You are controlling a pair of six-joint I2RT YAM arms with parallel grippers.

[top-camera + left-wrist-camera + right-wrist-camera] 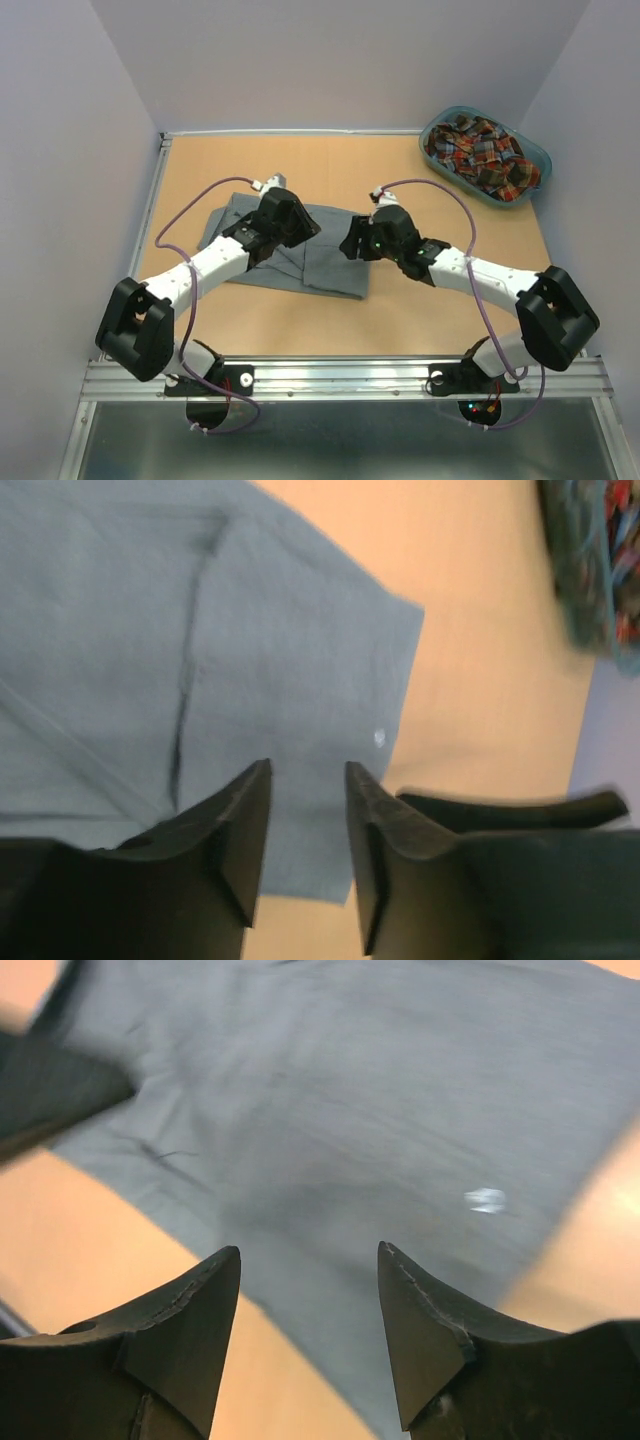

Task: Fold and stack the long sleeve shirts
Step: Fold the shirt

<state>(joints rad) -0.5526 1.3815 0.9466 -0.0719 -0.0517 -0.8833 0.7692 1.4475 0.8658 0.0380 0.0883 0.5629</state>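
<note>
Your left jaws stand partly apart with nothing between them, poised over the folded grey shirt, though you cannot tell from the wrist view whether the tips touch the cloth. A small white spot sits on the fabric just past the tips, toward 1 o'clock, near the shirt's edge. Your right jaws are wider apart and likewise empty, with the same grey cloth spread beneath and beyond them. Seen from above, the left jaws hang over the shirt's 12 o'clock side and the right jaws at its 3 o'clock edge. The shirt lies flat on the tabletop, a little toward 9 o'clock from its centre. The plaid shirt is bunched inside the teal basket at the tabletop's 1 o'clock corner, well apart from both arms.
</note>
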